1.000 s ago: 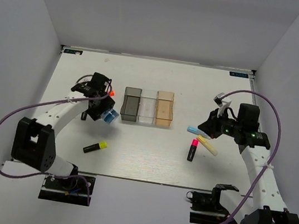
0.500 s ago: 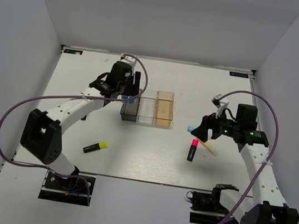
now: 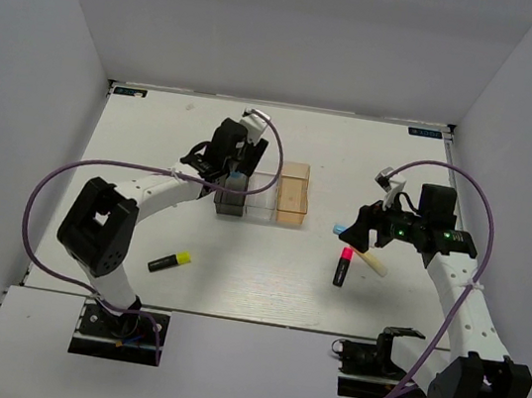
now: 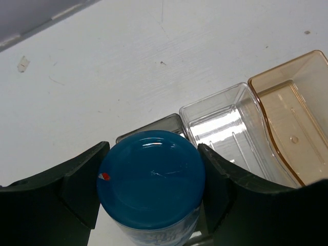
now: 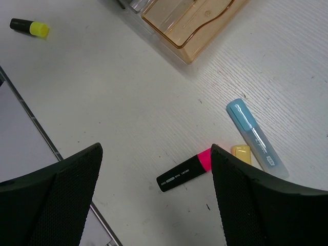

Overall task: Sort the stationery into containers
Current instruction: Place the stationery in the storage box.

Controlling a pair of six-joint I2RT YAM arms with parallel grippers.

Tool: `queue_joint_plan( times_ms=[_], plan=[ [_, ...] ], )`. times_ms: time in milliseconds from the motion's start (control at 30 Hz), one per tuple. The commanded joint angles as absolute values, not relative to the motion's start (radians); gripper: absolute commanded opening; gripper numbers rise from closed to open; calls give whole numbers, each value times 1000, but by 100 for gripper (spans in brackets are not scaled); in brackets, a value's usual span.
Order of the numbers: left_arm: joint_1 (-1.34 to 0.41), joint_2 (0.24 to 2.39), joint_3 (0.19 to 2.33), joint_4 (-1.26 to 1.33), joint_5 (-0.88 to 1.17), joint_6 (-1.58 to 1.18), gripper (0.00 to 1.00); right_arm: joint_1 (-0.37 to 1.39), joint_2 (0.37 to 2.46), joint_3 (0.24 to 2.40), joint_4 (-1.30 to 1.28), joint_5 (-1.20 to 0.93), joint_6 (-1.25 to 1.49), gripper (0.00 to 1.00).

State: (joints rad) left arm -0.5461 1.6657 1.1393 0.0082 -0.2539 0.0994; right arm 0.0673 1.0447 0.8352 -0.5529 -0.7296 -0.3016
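Note:
My left gripper (image 4: pixel 152 177) is shut on the blue round roll (image 4: pixel 151 179) and holds it upright, just above the far end of the dark grey bin (image 4: pixel 154 124). The top view shows that gripper (image 3: pixel 235 166) over the grey bin (image 3: pixel 231 200), at the left of the row. The clear bin (image 4: pixel 225 123) and the amber bin (image 4: pixel 294 102) follow to the right. My right gripper (image 5: pixel 155 149) hangs open above a pink-ended highlighter (image 5: pixel 185 170). A light-blue bar (image 5: pixel 253 134) and a pale-yellow bar (image 5: pixel 241 152) lie just beside it.
A yellow-ended highlighter (image 3: pixel 168 262) lies alone near the front left of the table. The pink highlighter (image 3: pixel 342 266), the pale-yellow bar (image 3: pixel 372 263) and the light-blue bar (image 3: pixel 342 229) cluster right of the amber bin (image 3: pixel 292 195). White walls close in the table.
My left arm has carried the blue roll from left of the bins to over the dark grey bin. My right gripper has opened above the pink highlighter.

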Motion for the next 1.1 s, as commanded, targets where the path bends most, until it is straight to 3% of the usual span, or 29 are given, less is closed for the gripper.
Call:
queue_joint_plan(
  times_ms=[0,900,1067],
  plan=[
    [-548,1673,1128,156,-278,158,0,64,1048,830,-557,-753,-324,87],
    [-543,1726,1020,325,-367,8,0,64,1058,828,-564,-762,-341,87],
    [-543,1724,1020,319,-370,-34,4,66,1058,828,-563,-767,-342,87]
  ],
)
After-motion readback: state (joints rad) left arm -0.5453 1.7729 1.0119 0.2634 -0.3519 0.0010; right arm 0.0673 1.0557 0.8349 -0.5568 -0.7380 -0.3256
